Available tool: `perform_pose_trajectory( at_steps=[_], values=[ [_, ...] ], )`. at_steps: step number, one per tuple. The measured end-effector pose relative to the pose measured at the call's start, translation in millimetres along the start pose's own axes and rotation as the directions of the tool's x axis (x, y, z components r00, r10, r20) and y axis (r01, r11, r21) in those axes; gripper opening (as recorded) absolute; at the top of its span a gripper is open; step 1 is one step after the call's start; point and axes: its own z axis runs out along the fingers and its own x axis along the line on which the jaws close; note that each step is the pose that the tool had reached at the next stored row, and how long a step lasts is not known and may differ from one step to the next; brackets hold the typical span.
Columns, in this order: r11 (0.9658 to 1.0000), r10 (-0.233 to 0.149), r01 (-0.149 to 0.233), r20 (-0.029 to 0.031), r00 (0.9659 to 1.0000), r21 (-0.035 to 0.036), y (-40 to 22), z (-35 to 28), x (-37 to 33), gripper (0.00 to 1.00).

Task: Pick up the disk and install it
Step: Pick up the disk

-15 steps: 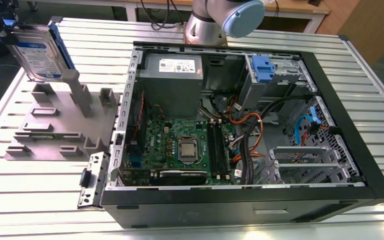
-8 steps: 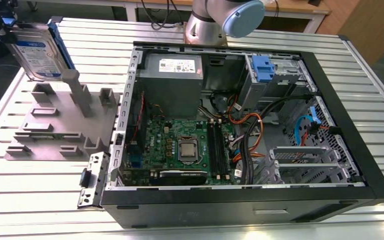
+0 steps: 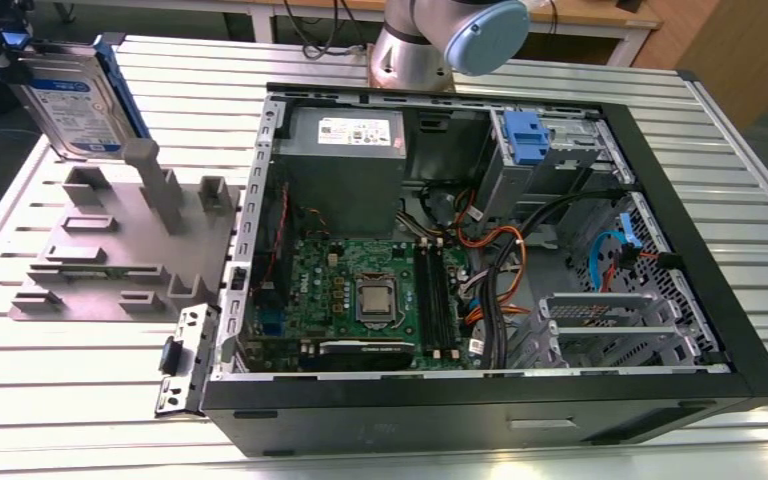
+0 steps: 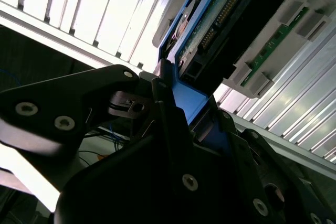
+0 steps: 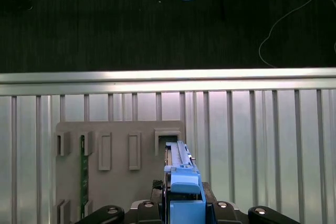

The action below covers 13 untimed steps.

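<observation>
Exterior view: disk is up at the far corner of the fixture, at that view's left. It stands nearly upright over the fixture's tall slot post. I can't tell whether its lower end has cleared the slot or is just inside it.

Second wrist view: gripper is clamped on the disk's blue carrier handle, with a finger on either side of it. The first wrist view agrees, showing the handle pinched and the disk edge-on, running straight down toward the slot.

Orientation:
- Long axis is close to vertical, leaning a little.
- Handle end is up in the gripper and the other end points at the fixture.
- The broad label face is turned toward the exterior camera.
- The connector row shows at the gripped end in the second wrist view.

Why it's held this way, my read:
- The fixture parks the disk on end, so the handle is the only part that sticks up to grab.
- A handle grip leaves the whole drive body free to slide into a bay.

The open case sits on the desk just beside the fixture, on the exterior view's right. A bare blue bracket sits in its drive cage, well apart from the fixture. Install is not done.
</observation>
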Motion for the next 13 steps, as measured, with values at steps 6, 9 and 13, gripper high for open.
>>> perform_pose_trajectory(
  at_steps=[6, 9, 13],
  values=[
    [1.0000, 0.000, 0.000, 0.0003, 1.0000, 0.0000, 0.0, -1.2, -0.1, 0.36],
    [1.0000, 0.000, 0.000, 0.0003, 1.0000, -0.0001, 0.1, -2.6, -0.1, 0.36],
    [1.0000, 0.000, 0.000, 0.0003, 1.0000, -0.0001, 0.3, -2.6, 0.5, 0.36]
  ],
)
